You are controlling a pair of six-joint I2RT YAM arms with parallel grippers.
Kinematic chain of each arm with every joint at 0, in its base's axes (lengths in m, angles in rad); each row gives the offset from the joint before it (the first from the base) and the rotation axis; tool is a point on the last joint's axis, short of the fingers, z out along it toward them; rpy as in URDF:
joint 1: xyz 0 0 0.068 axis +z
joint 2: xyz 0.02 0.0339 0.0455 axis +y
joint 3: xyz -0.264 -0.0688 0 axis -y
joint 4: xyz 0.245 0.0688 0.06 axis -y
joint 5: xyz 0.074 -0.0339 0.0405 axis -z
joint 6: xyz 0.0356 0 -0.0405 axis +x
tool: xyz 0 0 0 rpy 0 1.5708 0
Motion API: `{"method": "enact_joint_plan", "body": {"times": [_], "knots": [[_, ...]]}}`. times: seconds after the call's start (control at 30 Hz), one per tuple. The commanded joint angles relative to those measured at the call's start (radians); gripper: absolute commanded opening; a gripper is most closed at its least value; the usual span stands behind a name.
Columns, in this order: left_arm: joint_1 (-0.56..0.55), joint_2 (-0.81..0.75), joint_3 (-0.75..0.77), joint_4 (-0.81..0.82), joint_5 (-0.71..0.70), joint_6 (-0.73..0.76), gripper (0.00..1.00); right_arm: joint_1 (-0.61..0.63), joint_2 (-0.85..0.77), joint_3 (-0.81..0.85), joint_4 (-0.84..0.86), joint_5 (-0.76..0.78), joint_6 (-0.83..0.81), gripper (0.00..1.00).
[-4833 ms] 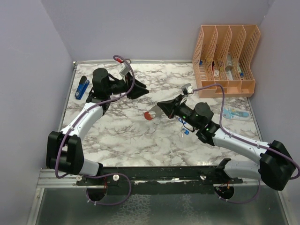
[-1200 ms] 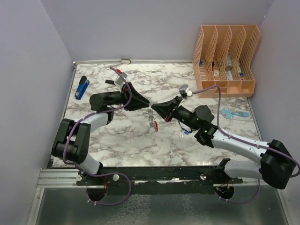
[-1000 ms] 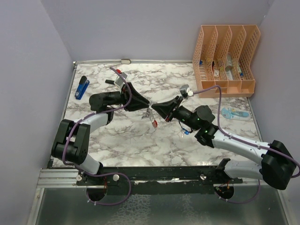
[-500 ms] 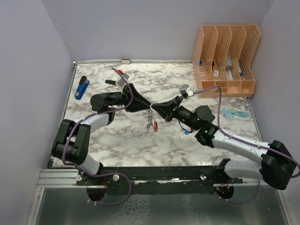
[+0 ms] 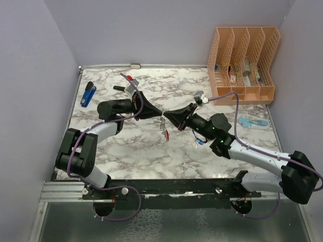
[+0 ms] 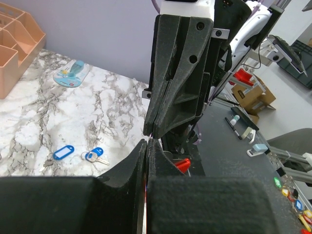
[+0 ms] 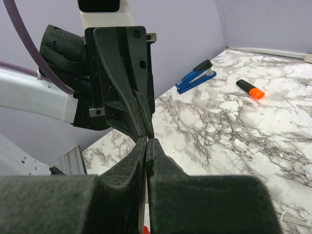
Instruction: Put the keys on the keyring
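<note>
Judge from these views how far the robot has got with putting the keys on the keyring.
Done: the keyring hangs in the air where the left gripper and right gripper meet tip to tip. In hand: both sets of fingers are shut, seemingly pinching it. Left: the blue keys lie loose on the table, and no blue key shows on the ring.

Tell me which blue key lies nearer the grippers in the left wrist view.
The right-hand key, round-headed; the oblong-headed key lies farther left.

Soft, even light from above; only faint shadows on the surface (image 5: 126, 151); wrist pictures blur at the bottom edge.
</note>
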Motion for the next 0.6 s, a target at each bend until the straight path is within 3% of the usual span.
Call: {"method": "enact_joint_plan", "body": {"times": [0.0,0.13,0.2,0.27,0.43,0.57], "knots": [[-0.005,-0.015,0.008,0.251,0.031,-0.007,0.0,0.007,-0.019,0.047,0.006,0.008,-0.005,0.01],[-0.006,-0.03,0.036,0.25,0.071,-0.02,0.0,0.007,-0.013,0.059,-0.024,-0.004,0.003,0.05],[-0.007,-0.039,0.061,0.25,0.108,-0.038,0.0,0.007,-0.014,0.063,-0.052,-0.004,0.011,0.22],[-0.006,-0.047,0.079,0.25,0.134,-0.061,0.0,0.007,-0.021,0.056,-0.058,0.004,0.011,0.32],[-0.005,-0.061,0.111,0.25,0.199,-0.097,0.0,0.007,-0.074,0.003,-0.04,0.037,0.011,0.4],[-0.006,-0.048,0.181,0.25,0.289,-0.172,0.0,0.007,-0.157,0.013,-0.211,0.036,-0.068,0.41]]}}
